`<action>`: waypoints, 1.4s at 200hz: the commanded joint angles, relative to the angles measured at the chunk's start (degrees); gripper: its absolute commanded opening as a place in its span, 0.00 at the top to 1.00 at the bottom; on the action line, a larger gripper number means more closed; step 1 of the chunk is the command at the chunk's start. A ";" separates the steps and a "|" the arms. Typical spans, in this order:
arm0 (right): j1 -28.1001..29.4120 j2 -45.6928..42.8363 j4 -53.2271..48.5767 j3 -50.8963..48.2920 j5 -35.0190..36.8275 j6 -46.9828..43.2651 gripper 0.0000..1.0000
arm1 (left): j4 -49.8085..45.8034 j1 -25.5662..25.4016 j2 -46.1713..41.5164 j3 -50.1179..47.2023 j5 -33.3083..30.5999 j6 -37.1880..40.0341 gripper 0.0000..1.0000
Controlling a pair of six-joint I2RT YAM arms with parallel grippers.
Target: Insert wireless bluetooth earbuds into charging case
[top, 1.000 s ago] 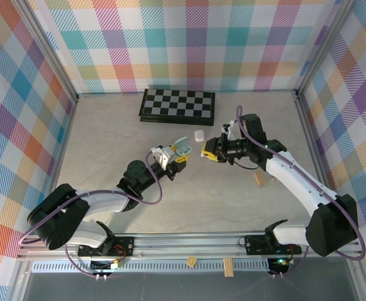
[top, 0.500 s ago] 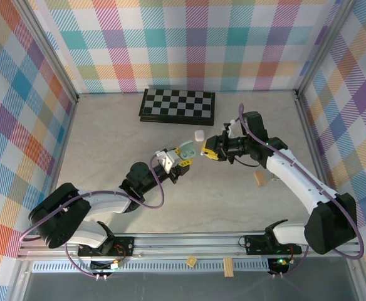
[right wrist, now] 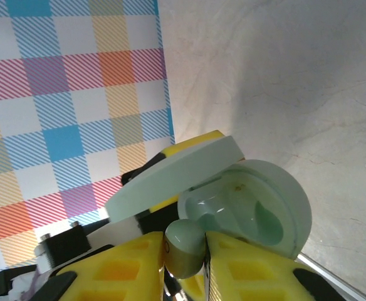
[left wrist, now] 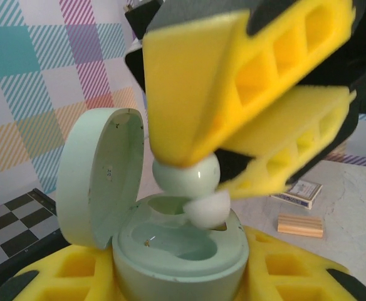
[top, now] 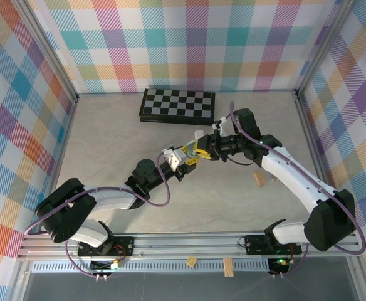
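Observed just near of chessboard [top: 177, 105]: pale green charging case [left wrist: 177, 271], lid open, clamped in left hand [top: 183, 157]. Pinched in right hand [top: 199, 148]: pale green earbud [left wrist: 186, 176], just above case's open well.

Left arm [top: 108, 202] and right arm [top: 292, 179]: white shells, chunky black joints. Purple cables [top: 170, 188] loop along both. Fingers [left wrist: 195, 94] are bright yellow, blocky, with square cut-out cells on black mounts. Green light [top: 281, 260] glows at five o'clock.
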 commanded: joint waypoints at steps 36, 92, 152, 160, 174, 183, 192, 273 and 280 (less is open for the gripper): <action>1.55 1.21 -0.58 2.55 1.38 -2.80 0.79 | -0.53 -1.64 0.49 1.96 -0.38 1.29 0.71; 2.47 1.31 -8.82 5.04 6.49 -8.99 0.76 | -0.06 -1.71 -0.09 2.11 -0.55 0.13 0.71; 2.91 1.22 -10.02 5.67 6.81 -10.33 0.72 | 0.00 -1.69 -0.22 2.58 0.17 -0.73 0.71; 2.92 1.07 -10.45 6.00 7.05 -10.71 0.71 | 0.12 -1.76 -0.24 2.58 0.09 -0.74 0.71; 2.91 0.94 -11.31 6.54 7.37 -11.62 0.71 | 0.39 -1.71 -0.26 2.42 -0.01 -0.82 0.71; 2.91 0.74 -11.96 6.97 7.75 -12.15 0.70 | 0.55 -1.69 -0.14 2.40 0.07 -0.93 0.71; 2.91 0.77 -12.85 7.50 8.32 -12.73 0.70 | 0.70 -1.74 0.03 2.40 0.17 -1.02 0.71; 2.91 -4.02 -8.89 6.50 4.44 -20.02 0.57 | 3.21 0.70 -0.37 -0.29 -1.51 -3.24 0.71; 2.93 -4.90 -9.02 6.24 4.71 -21.57 0.54 | 4.01 1.73 -0.81 -1.15 -1.31 -4.21 0.71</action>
